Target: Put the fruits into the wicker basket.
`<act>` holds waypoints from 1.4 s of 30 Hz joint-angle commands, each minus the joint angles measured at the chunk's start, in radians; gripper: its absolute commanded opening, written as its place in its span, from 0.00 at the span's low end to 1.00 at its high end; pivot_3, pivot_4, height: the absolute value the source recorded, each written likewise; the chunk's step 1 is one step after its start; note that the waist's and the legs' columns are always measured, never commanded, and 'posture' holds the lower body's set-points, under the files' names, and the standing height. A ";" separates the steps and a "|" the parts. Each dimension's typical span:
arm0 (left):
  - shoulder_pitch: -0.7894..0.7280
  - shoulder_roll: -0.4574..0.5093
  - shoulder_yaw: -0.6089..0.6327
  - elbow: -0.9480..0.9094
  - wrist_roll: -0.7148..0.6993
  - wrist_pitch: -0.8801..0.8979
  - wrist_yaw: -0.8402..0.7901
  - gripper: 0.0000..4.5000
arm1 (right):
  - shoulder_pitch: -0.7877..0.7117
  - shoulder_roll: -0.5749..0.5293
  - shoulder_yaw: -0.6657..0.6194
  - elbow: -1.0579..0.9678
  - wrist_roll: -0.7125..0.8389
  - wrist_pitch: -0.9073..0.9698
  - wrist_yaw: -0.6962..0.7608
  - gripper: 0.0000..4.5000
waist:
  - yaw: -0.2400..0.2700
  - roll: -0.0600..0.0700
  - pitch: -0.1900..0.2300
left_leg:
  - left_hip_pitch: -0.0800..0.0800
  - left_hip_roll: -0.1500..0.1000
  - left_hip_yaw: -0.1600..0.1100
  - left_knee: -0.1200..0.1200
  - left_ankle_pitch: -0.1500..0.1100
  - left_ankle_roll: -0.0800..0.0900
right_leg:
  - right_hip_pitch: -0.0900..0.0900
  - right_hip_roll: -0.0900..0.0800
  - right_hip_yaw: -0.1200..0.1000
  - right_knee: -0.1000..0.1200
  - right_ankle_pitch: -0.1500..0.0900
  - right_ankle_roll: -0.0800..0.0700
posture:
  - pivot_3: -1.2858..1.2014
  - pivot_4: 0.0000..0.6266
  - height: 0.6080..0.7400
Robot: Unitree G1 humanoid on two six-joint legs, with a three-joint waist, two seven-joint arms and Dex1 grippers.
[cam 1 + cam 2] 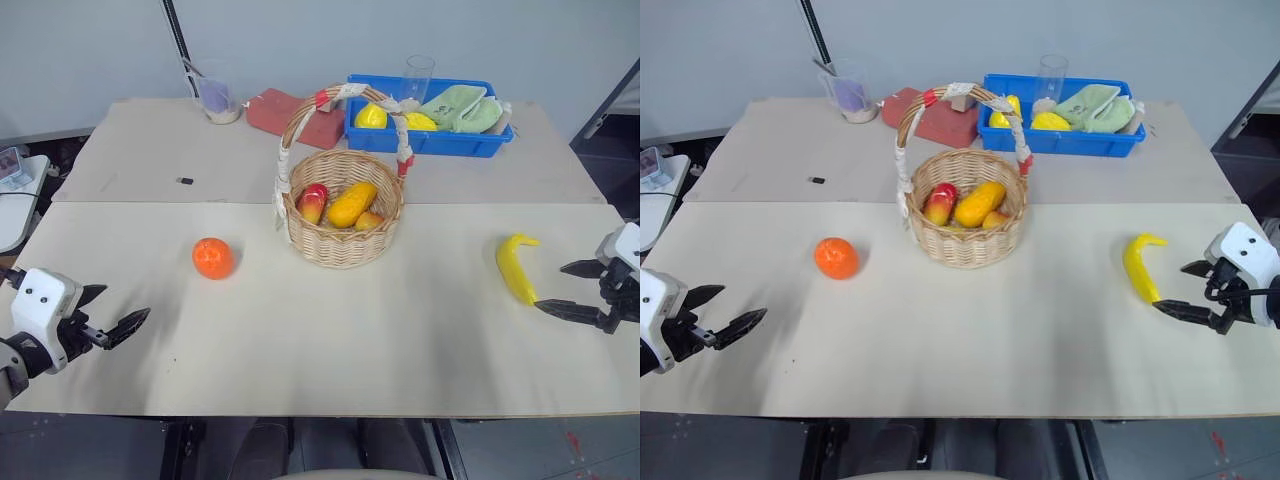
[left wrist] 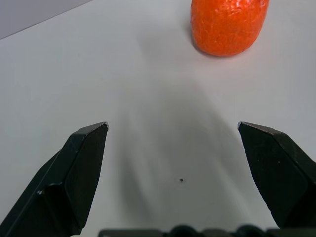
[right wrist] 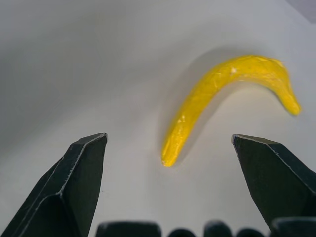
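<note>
pale beige worktop (image 1: 300,340) is set against a plain light wall, with a seam running across it behind the wicker basket (image 1: 343,222). the basket sits about mid-worktop, its tall handle wrapped in white cloth and red tape, and a few red and yellow-orange fruits are already seen inside it. behind it a blue bin (image 1: 430,135) with yellow fruits and a green cloth is parked at the far edge, a clear glass (image 1: 418,77) just behind the bin, a red cloth (image 1: 295,115) and a small cup (image 1: 218,98) further left.

the orange (image 1: 213,257) is sat on the bare worktop left of the basket, apart from it. the banana (image 1: 516,266) is laid flat well to the right of the basket, long axis running roughly front to back, far tip hooked toward the right.

from the head views the whole layout is given, but the gaps between claws and fruit are better judged in the wrist views: the left claw (image 2: 173,129) is seen spread wide open with the orange ahead of it and nothing held, and the right claw (image 3: 169,138) is likewise wide open and empty, the banana lying ahead between the finger lines, its curve bowed away, not touched.
</note>
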 commanded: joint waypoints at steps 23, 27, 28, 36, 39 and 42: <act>-0.193 -0.100 -0.075 -0.002 -0.125 0.081 0.054 1.00 | -0.077 0.005 -0.015 -0.278 0.171 0.118 0.042 1.00 | 0.004 0.000 0.000 | 0.000 0.000 0.000 0.000 0.000 0.000 | 0.000 0.000 0.000 0.001 0.000 0.000 | 0.52 0.24 0.78; -0.275 -0.137 -0.179 0.040 -0.091 0.076 0.091 1.00 | -0.157 0.008 0.012 -0.403 0.278 0.221 0.040 1.00 | 0.006 0.000 0.000 | 0.000 0.000 0.000 0.000 0.000 0.000 | 0.000 0.000 0.000 0.001 0.000 0.000 | 0.52 0.24 0.78; -0.296 -0.149 -0.201 0.059 -0.081 0.065 0.097 1.00 | -0.182 0.011 0.020 -0.428 0.304 0.243 0.036 1.00 | 0.007 0.000 0.000 | 0.000 0.000 0.000 0.000 0.000 0.000 | 0.000 0.000 0.000 0.001 0.000 0.000 | 0.52 0.24 0.78; -0.471 -0.255 -0.361 0.245 0.036 -0.053 0.167 1.00 | -0.337 0.040 0.089 -0.540 0.423 0.340 -0.003 1.00 | 0.010 -0.001 0.000 | -0.001 -0.001 -0.001 0.001 0.000 0.000 | 0.000 -0.001 -0.001 0.000 0.000 0.000 | 0.52 0.24 0.78; -0.522 -0.288 -0.393 0.316 0.072 -0.108 0.181 1.00 | -0.369 0.047 0.112 -0.543 0.429 0.340 -0.008 1.00 | 0.009 -0.001 0.000 | -0.002 -0.002 -0.001 0.001 0.000 0.000 | -0.001 -0.001 -0.001 0.000 0.000 0.001 | 0.52 0.24 0.78; -0.563 -0.314 -0.408 0.379 0.100 -0.160 0.195 1.00 | -0.393 0.061 0.133 -0.549 0.430 0.334 -0.014 1.00 | 0.009 -0.001 0.000 | -0.002 -0.002 -0.001 0.001 0.000 0.000 | -0.002 -0.001 -0.001 0.001 0.001 0.001 | 0.52 0.24 0.78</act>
